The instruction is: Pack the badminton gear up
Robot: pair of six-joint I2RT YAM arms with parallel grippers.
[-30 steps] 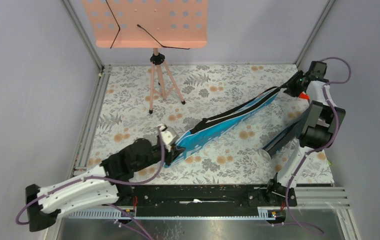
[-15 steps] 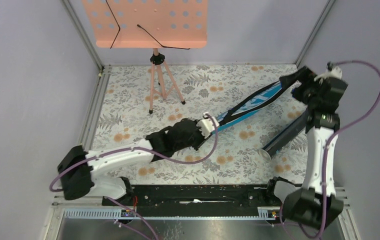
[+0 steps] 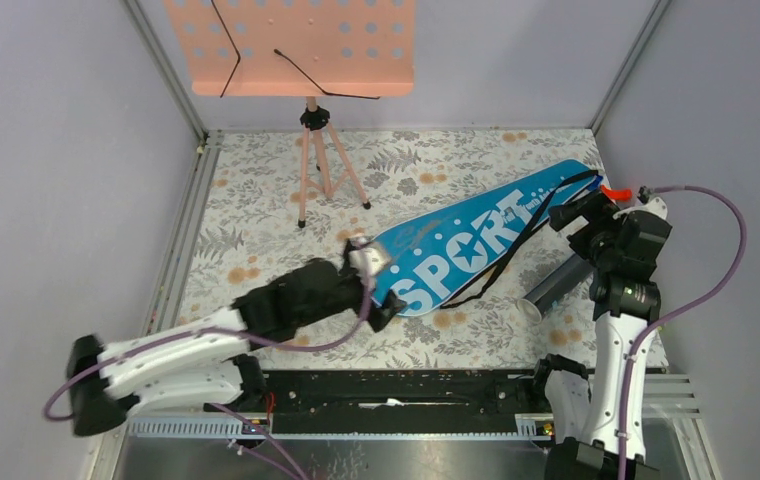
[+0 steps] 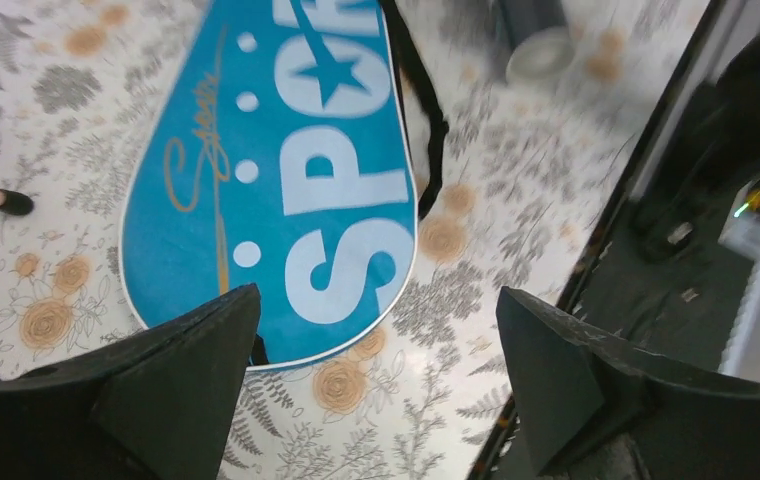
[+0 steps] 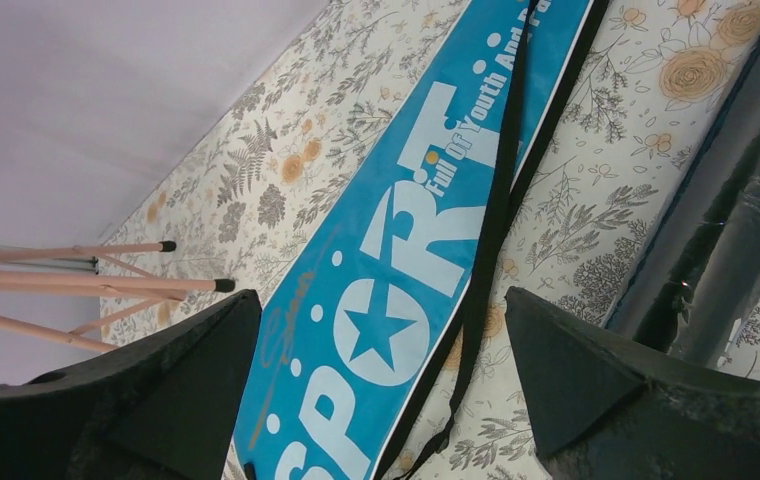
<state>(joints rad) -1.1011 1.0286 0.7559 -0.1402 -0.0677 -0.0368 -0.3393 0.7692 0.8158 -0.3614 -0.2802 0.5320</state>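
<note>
The blue "SPORT" racket bag [image 3: 476,232] lies flat on the flowered table, lettering up, running from the middle to the far right. Its black strap [image 3: 512,255] trails off the near side. My left gripper [image 3: 380,288] hangs open just above the bag's near rounded end [image 4: 266,170], with nothing between its fingers [image 4: 206,350]. At the bag's far narrow end my right gripper [image 3: 568,220] is open too, looking down the bag [image 5: 396,270] and strap [image 5: 491,230]. The long black tube [image 3: 556,285] lies beside the right arm, its white end facing the near edge.
A peach perforated music stand [image 3: 296,45] on a tripod [image 3: 321,170] stands at the back left; its feet [image 5: 221,285] show in the right wrist view. Metal frame rails run along the table's left and near edges [image 3: 396,390]. The tube [image 5: 726,230] lies close by the right wrist.
The bag, held up on edge between both grippers, now lies flat with its lettering up. Both grippers have opened and let go; the left arm is close to where it was, the right arm came nearer.
</note>
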